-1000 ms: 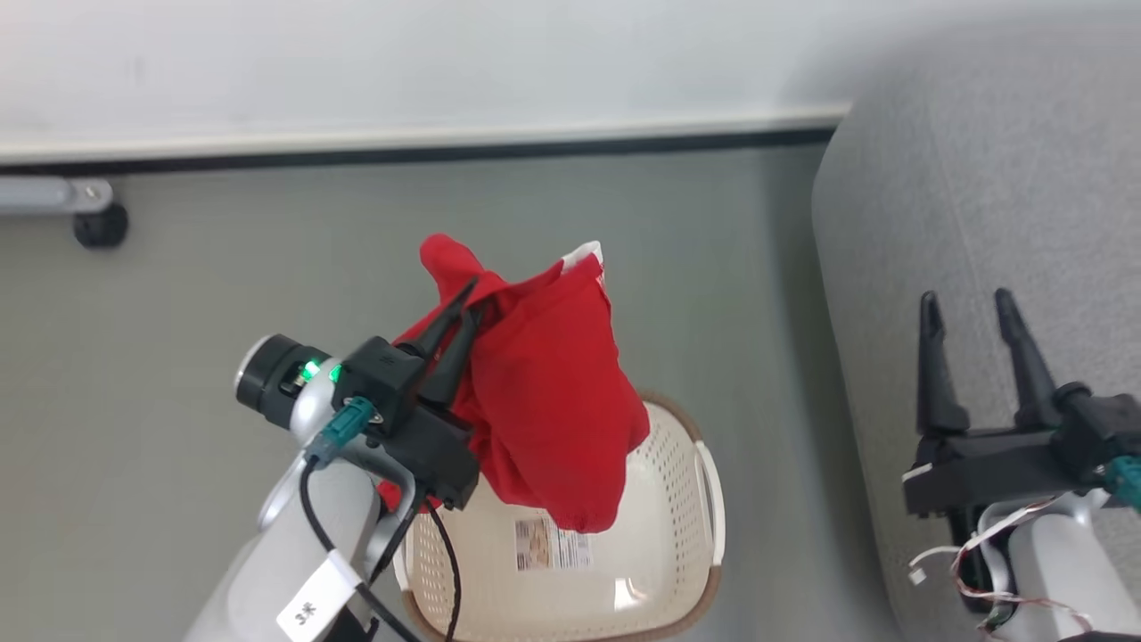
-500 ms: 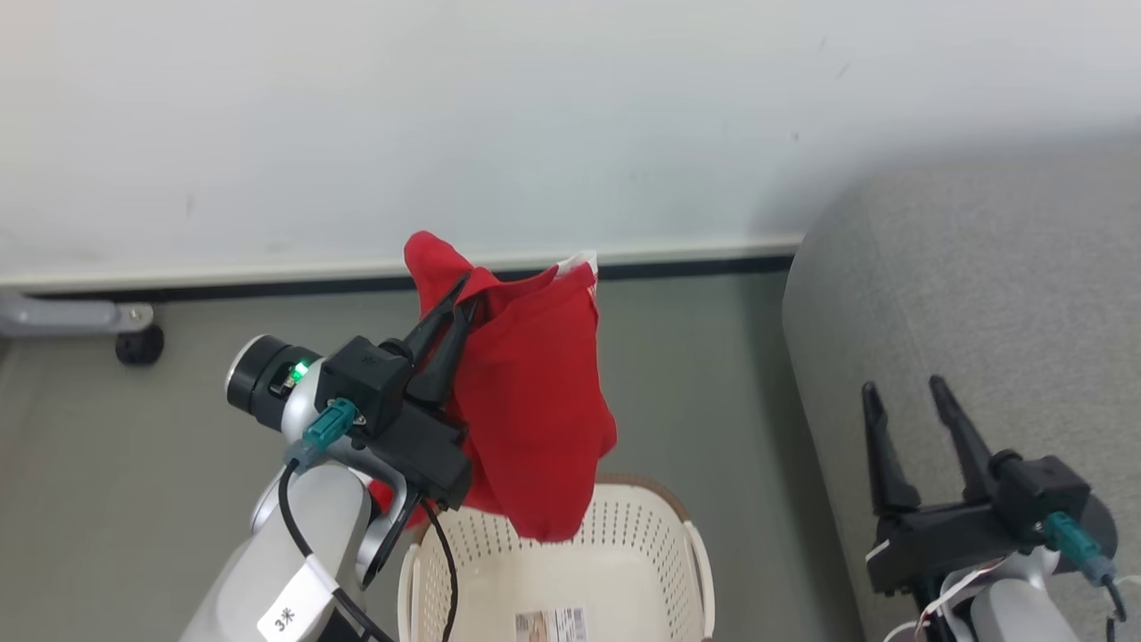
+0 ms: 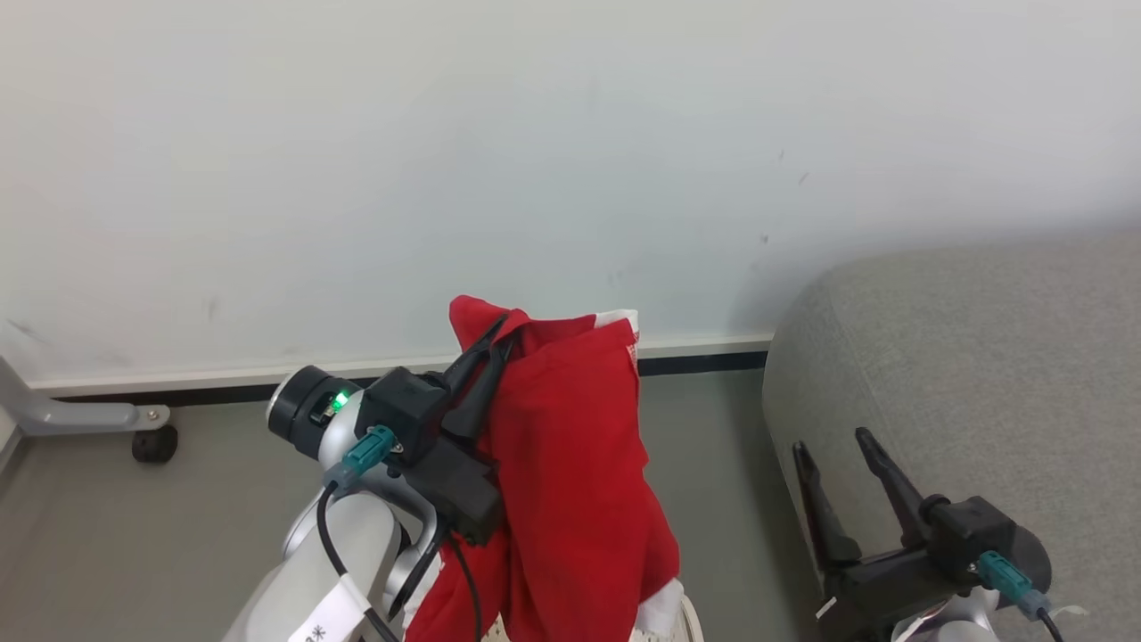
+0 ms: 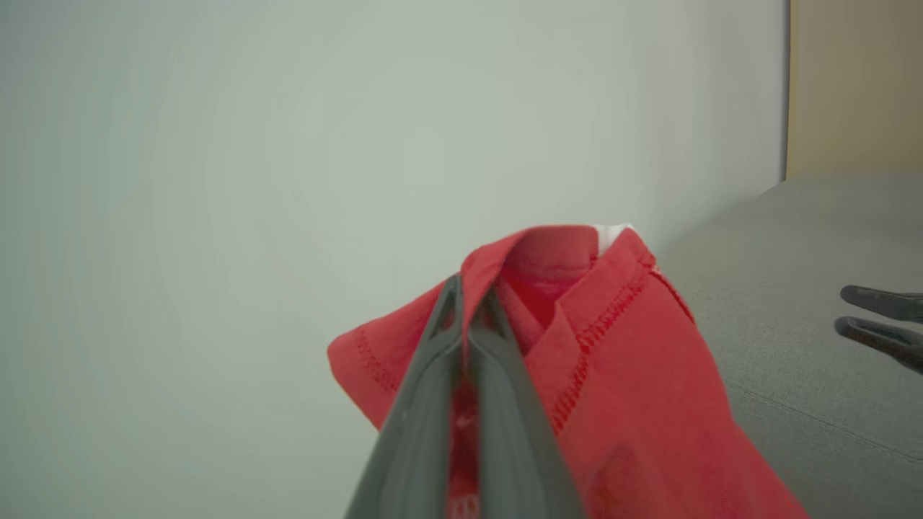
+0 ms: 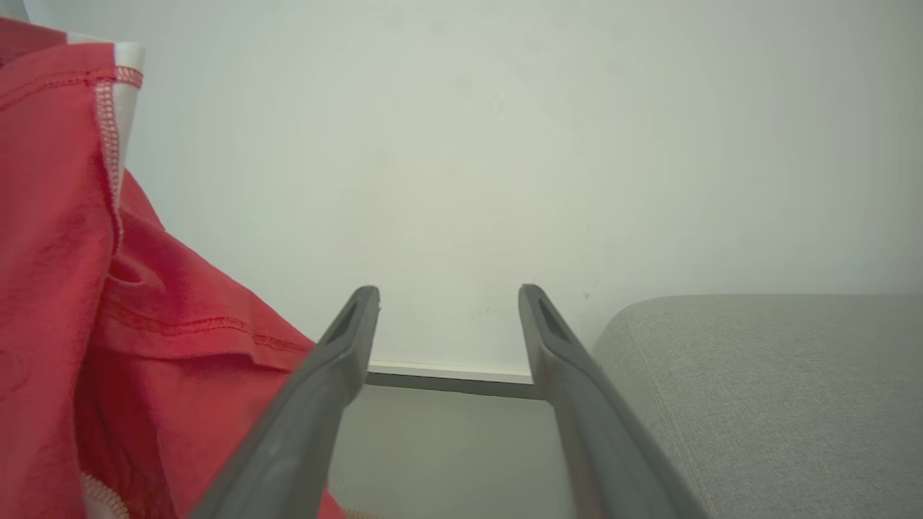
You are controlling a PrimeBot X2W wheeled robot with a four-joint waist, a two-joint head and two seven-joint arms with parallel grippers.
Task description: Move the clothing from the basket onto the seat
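Your left claw (image 3: 504,323) is pinching the clothing (image 3: 570,464) tightly near its top fold. The red fabric is hanging down past the claw's dark housing, in front of the pale wall (image 3: 535,160). Your right claw (image 3: 831,444) is standing wide apart and empty, fingers pointing up at the near left edge of the seat (image 3: 963,357). The clothing is hanging to the left of the seat, apart from it, above the grey floor (image 3: 178,535).
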